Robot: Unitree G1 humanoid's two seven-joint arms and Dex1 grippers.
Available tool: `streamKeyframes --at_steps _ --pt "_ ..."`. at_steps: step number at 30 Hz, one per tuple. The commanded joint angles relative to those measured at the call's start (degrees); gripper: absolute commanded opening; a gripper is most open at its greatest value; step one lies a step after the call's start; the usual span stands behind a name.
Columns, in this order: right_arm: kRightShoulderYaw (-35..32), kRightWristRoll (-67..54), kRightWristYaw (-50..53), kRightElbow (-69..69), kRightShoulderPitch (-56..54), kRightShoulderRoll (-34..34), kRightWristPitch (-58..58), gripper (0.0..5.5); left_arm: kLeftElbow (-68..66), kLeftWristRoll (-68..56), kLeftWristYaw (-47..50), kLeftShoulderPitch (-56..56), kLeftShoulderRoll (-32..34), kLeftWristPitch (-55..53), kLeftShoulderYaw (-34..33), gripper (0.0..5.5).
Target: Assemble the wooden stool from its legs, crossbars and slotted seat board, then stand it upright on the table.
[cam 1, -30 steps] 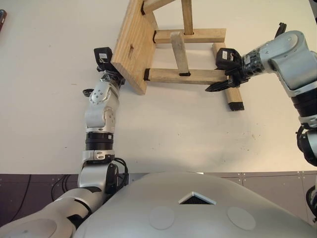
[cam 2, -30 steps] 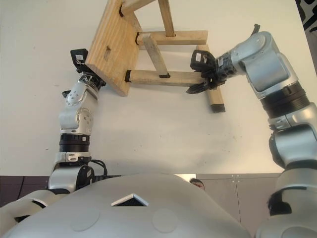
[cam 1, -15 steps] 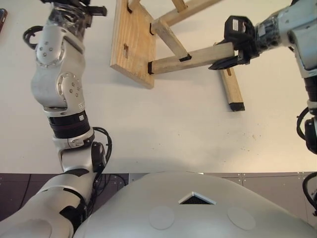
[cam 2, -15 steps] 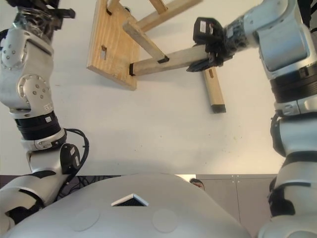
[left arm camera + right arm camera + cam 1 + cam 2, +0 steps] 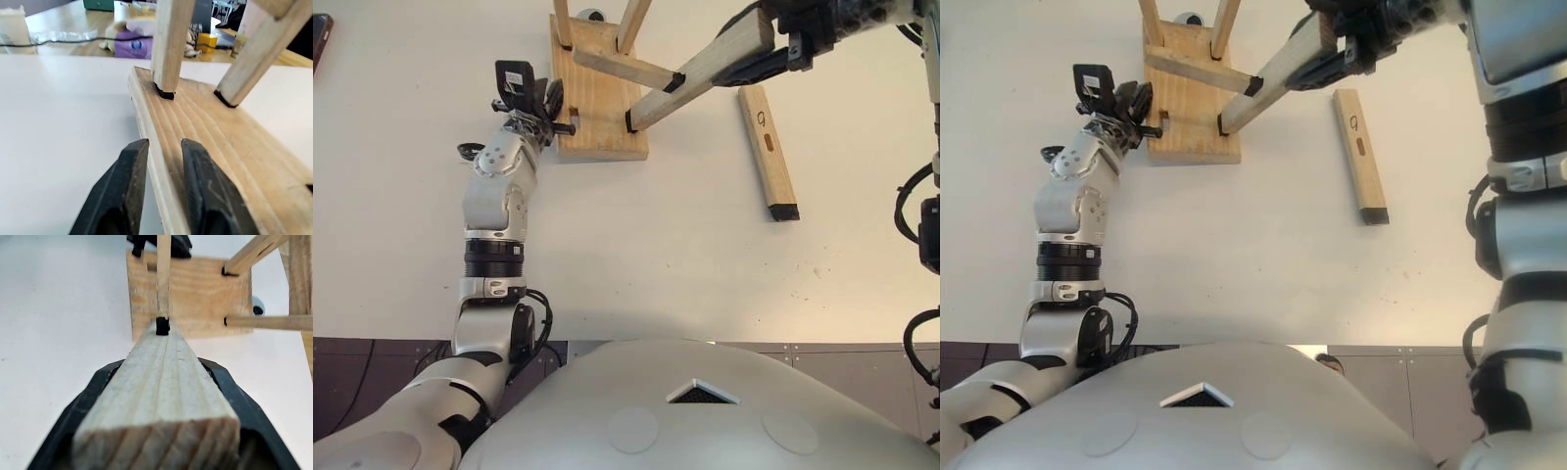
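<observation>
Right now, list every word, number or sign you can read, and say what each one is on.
"9": handwritten on the loose bar lying flat on the table, near its far end; it could be another looped mark.
Purple packet in the room behind: its label is too blurred to read.
Seat board: no writing to be seen on it.
</observation>
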State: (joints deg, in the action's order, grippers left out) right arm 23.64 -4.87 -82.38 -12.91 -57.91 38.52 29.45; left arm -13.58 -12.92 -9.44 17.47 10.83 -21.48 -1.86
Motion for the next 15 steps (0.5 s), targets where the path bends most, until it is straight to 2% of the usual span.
streamKeyframes --at_steps 1,10,15 --pt "0.99 -0.45 -2.23 -3.5 -2.76 -2.55 1.75 2.06 -6.14 2.69 -2.96 -1.48 -0.46 2.74 2.63 1.16" --pt "4.29 0.73 -8.12 -18.03 -9.47 -9.28 2.36 2.06 -13.38 5.33 -6.56 -1.93 -2.28 9.7 5.08 1.16" --pt "4.52 3.04 -5.94 -30.4 -9.41 -14.41 -1.6 2.06 -14.88 5.76 -6.78 -1.82 -3.1 10.96 5.02 1.16"
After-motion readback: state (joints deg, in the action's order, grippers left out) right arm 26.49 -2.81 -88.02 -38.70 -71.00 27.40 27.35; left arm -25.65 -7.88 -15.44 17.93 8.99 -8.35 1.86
